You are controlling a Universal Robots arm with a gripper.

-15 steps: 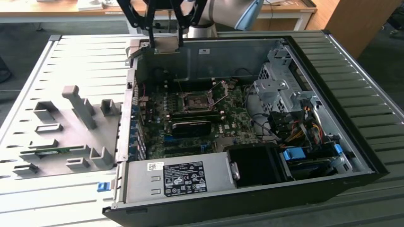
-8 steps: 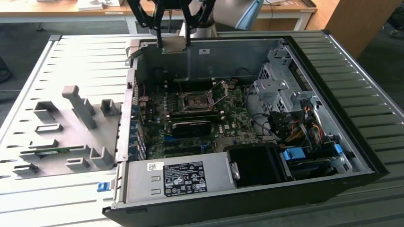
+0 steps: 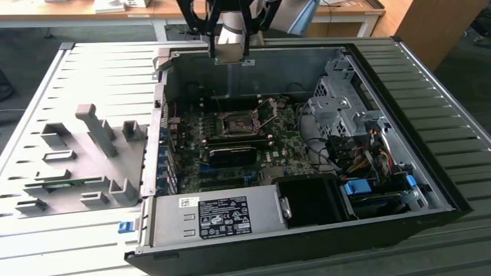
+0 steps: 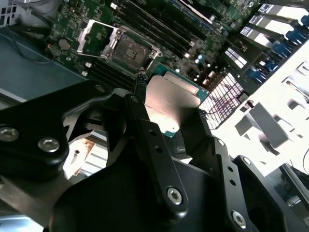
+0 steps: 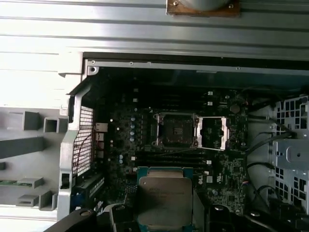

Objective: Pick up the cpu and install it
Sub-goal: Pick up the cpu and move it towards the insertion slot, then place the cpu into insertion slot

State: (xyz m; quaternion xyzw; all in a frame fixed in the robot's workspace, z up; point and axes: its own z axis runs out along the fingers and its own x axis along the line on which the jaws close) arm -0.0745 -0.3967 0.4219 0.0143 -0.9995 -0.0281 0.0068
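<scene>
**Chip in the grip, socket open**

Exterior view: the arm (image 3: 201,20) hangs over the far wall of the open computer case (image 3: 284,69), its upper part cut off by the frame's edge. The socket (image 3: 240,123) lies open on the board (image 3: 188,172) below.

Second wrist view: the gripper (image 4: 170,113) is clamped wide on the cpu (image 4: 169,94), silver plate showing, held clear of the board.

First wrist view: the cpu (image 5: 164,200) is apart from the socket, whose load plate (image 5: 212,133) is swung open.

I'd call this the carry stage. Seating would call for squaring the chip over the socket and lowering it flat. Where the fingers (image 4: 145,130) meet the chip's edges is hard to make out, and so are the socket pins.
</scene>
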